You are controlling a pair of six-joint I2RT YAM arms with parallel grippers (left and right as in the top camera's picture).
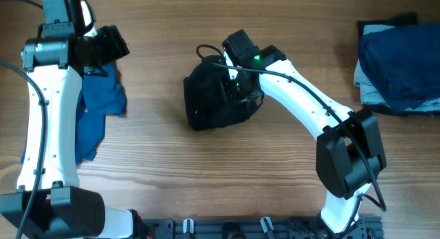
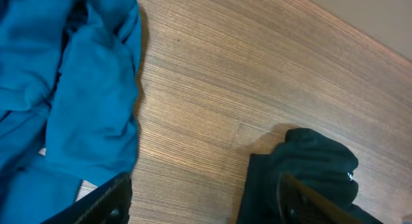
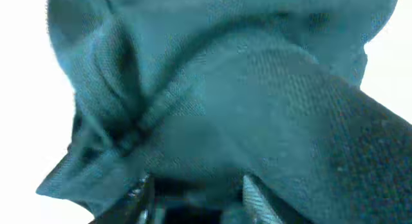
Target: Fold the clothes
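Only at the opening step I reckon: my right gripper (image 1: 236, 84) is part open at the black T-shirt (image 1: 206, 105), wadded up well apart from the blue garment (image 1: 100, 105) where my left gripper (image 2: 203, 201) hangs open and empty, so next it needs shaking out flat.

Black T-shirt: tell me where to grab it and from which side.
Probably pinch a raised fold on top of the black T-shirt, coming straight down: it lies in a crumpled heap with no flat edge or corner showing.
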